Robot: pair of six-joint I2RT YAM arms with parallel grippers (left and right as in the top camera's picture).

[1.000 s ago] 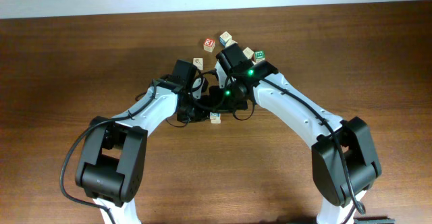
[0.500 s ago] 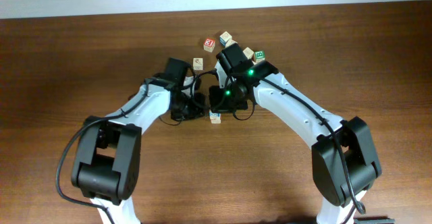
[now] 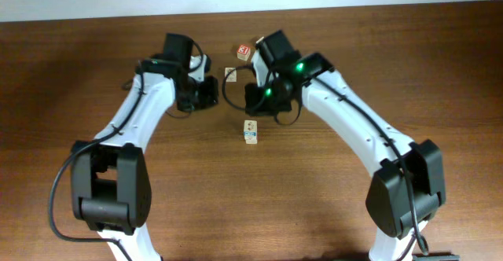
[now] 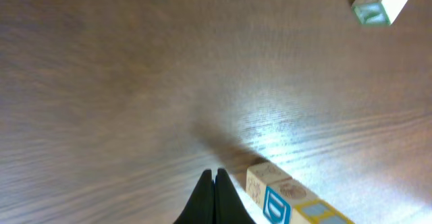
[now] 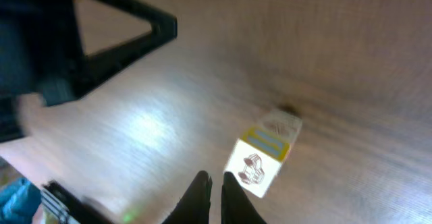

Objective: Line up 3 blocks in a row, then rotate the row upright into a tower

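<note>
table (image 3: pixel 409 64): brown wood, everything sits on it.
left arm (image 3: pixel 145 112): comes up the left side, wrist bent in toward centre.
right arm (image 3: pixel 346 123): comes in from the right with a green light lit at the wrist. Its head covers part of the far cube cluster.
left gripper (image 4: pixel 214 187): fingers clenched tip to tip, nothing in them. In overhead it is well apart from the blocks, up and to the left.
right gripper (image 5: pixel 215 180): fingers parted a crack, nothing between them. It is just beside the blocks, not touching.
blocks (image 3: pixel 250 132): mid-table between the two arms, free of both grippers. They sit on each other in a short stack. Exact count is hard to read from overhead.
tan-topped block (image 3: pixel 250 126): top of that stack.
blue-printed block (image 3: pixel 251 138): under the tan one. The right wrist view shows a picture on top of the stack and a blue/yellow side.
red-faced cube (image 3: pixel 243 51): far side, apart from the stack, just left of the right arm's head.
plain cube (image 3: pixel 230 73): between the red-faced cube and the left gripper, on its own.
green-faced cube (image 4: pixel 380 3): top right corner of the left wrist view, well apart from the blocks.
</note>
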